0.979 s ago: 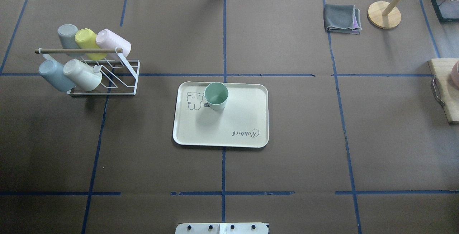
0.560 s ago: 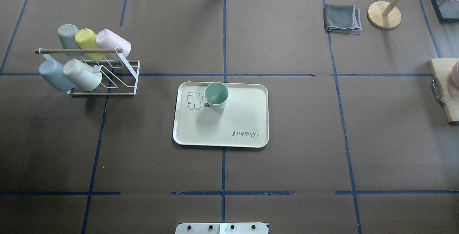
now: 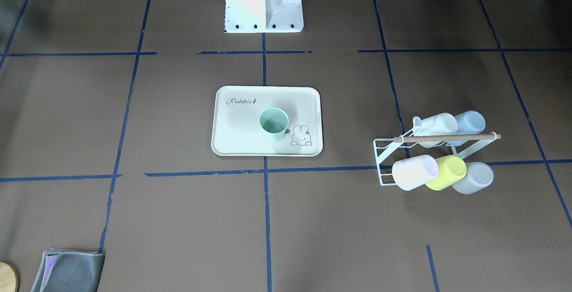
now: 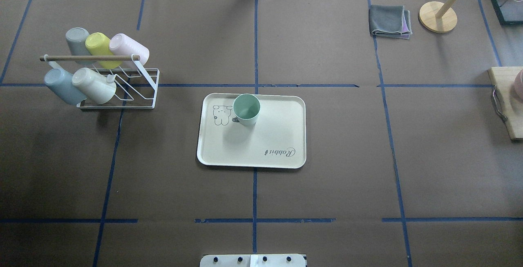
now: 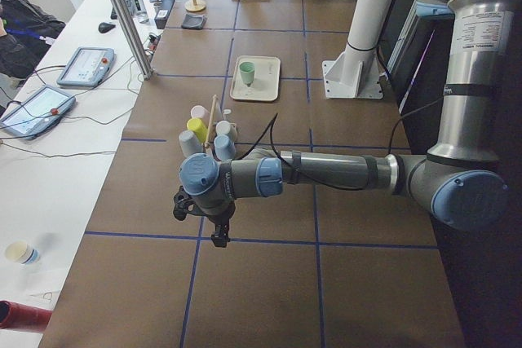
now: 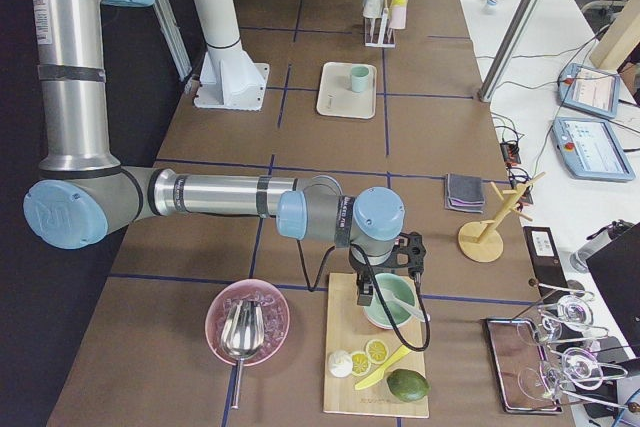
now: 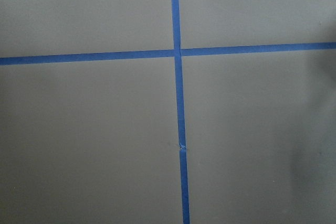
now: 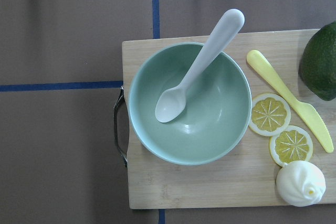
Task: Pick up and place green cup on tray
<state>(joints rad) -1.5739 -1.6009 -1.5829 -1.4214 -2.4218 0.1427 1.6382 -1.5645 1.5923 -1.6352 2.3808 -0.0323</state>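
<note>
The green cup (image 4: 246,110) stands upright on the tray (image 4: 265,144), near its middle next to the bunny drawing. It shows the same way in the front-facing view, cup (image 3: 273,124) on tray (image 3: 237,135). Neither gripper is near it. My left gripper (image 5: 218,238) hangs over bare table far to the left, beyond the cup rack; it is open. My right gripper (image 6: 378,289) hangs over a bowl on a cutting board far to the right; it is open too. Neither wrist view shows fingers.
A white wire rack (image 4: 141,91) with several cups lying on it stands left of the tray. A grey cloth (image 4: 388,21) and a wooden stand (image 4: 437,16) sit far right. A cutting board (image 8: 210,187) holds a green bowl (image 8: 210,129), spoon and lemon slices.
</note>
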